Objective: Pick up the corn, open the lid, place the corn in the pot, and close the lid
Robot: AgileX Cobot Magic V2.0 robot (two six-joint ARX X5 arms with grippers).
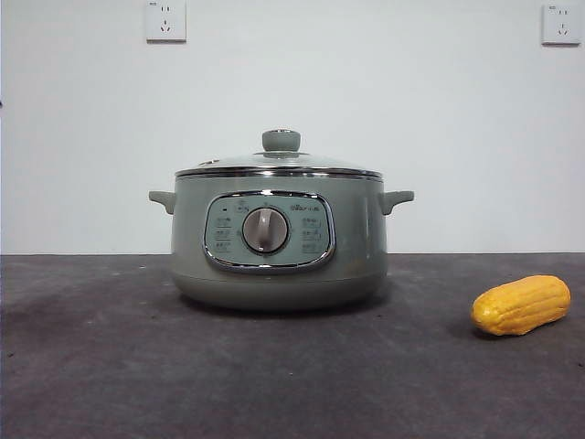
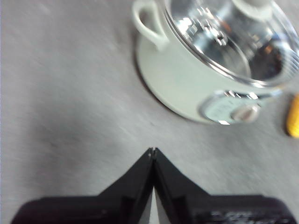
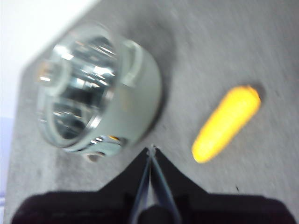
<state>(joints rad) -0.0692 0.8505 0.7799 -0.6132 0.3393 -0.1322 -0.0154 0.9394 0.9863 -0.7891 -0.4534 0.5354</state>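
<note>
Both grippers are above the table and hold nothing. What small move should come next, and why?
Probably the right gripper should open and descend toward the corn. Its jaws are shut and empty, the corn lies alone on the table beside the pot, and the lid is on, so picking comes first.

Front view, centre of frame: large round sage-green electric pot with chrome rim. Its chrome-framed front control panel carries small pale markings arranged around the grey round dial: several short labels to the left of the dial, several to the right, and a short brand-like mark at the panel's upper right. All are too small to read; script and wording cannot be told.

Left wrist view, right of frame: same panel visible, blurred, markings illegible.

Right wrist view: panel mostly hidden, nothing legible.

No other text, numbers or signs can be read in any view.
</note>
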